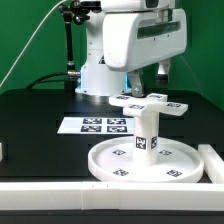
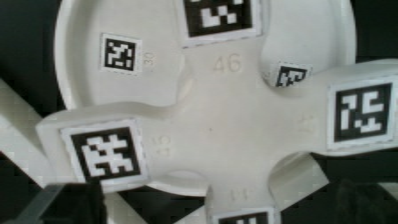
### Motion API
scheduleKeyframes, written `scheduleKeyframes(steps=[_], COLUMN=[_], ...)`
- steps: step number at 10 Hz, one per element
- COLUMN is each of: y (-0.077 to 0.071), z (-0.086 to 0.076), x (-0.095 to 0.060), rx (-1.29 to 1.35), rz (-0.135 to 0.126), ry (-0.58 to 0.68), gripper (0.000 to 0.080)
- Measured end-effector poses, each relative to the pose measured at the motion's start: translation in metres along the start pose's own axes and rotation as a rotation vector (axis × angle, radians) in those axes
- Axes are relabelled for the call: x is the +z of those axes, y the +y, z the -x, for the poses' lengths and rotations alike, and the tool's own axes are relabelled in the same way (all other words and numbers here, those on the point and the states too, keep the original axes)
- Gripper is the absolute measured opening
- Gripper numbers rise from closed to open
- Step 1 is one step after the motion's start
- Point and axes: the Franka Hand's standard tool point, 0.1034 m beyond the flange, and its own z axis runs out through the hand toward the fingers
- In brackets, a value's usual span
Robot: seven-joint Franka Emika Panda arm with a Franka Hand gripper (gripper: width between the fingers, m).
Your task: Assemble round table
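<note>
The black counter (image 1: 40, 110) is matte and flat, with wide bare room across the exterior view's left. Left of centre lies the marker board (image 1: 100, 125), a thin white sheet with square tags, just beside the disc but apart from it.

Right of centre sits the disc (image 1: 145, 162), smooth white plastic, round, with a raised rim and small tags on its face. The leg (image 1: 147, 132) stands upright from its middle, a short tagged square post. The foot (image 1: 150, 103) lies level on top of it, a cross with rounded arms. The pincer (image 1: 143, 88) hangs close over the foot under the bulky white arm; it is open wide.

The wall (image 1: 213, 160), a white L-shaped border, runs along the lower edge and up the right, close to the disc's rim.

The wrist view fills with the foot (image 2: 214, 130), a tag on each arm end, and the disc (image 2: 89, 72) behind it.
</note>
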Motion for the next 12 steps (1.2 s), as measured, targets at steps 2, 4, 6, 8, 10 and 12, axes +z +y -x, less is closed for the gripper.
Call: scheduleKeyframes(steps=[2, 4, 6, 8, 10, 12], y=[-0.001, -0.001, 0.001, 0.001, 0.000, -0.002], z=[-0.002, -0.002, 0.001, 0.004, 0.005, 0.008], x=[0.001, 0.001, 0.001, 0.004, 0.008, 0.014], rx=[-0.261, -0.416, -0.530, -0.671, -0.785, -0.780], rz=[0.035, 0.040, 0.042, 0.039, 0.033, 0.021], ry=[-0.008, -0.020, -0.033, -0.053, -0.077, -0.083], gripper=[0.0649, 0.0649, 0.0649, 0.0649, 0.0649, 0.0649])
